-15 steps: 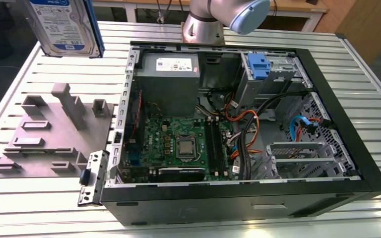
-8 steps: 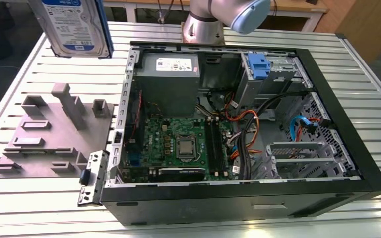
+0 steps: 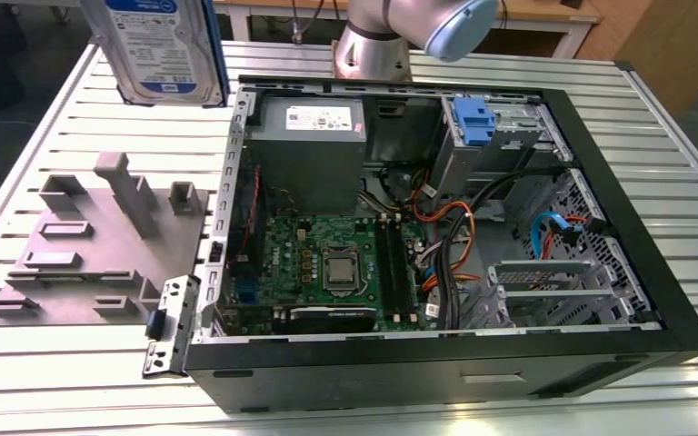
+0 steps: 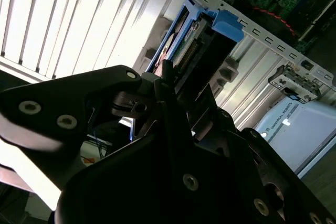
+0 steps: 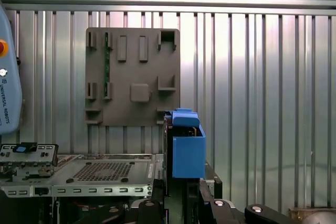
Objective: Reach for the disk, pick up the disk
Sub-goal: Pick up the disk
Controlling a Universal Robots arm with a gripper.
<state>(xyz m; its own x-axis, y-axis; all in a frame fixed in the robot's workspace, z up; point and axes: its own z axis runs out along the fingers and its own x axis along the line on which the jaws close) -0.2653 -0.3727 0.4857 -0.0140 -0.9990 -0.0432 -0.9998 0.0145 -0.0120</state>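
The disk [image 3: 161, 50] hangs in the air above the slatted table, at the exterior view's upper left, beyond the far left corner of the open computer case [image 3: 446, 350]. Its white-and-blue label faces the exterior camera. In both wrist views the disk [image 5: 186, 145] shows edge-on, with its blue rail [image 4: 212, 22] sticking out past the fingers. My gripper [image 5: 181, 192] is shut on the disk, its black fingers [image 4: 168, 85] pressed on both faces. The disk touches neither the table nor the case.
A grey fixture plate [image 3: 94, 245] with raised blocks lies on the table at the exterior view's left, below the disk. Inside the case are a grey power-supply box [image 3: 306, 150], a motherboard [image 3: 324, 263], cables and a blue caddy [image 3: 473, 123]. The arm's base [image 3: 373, 50] stands behind the case.
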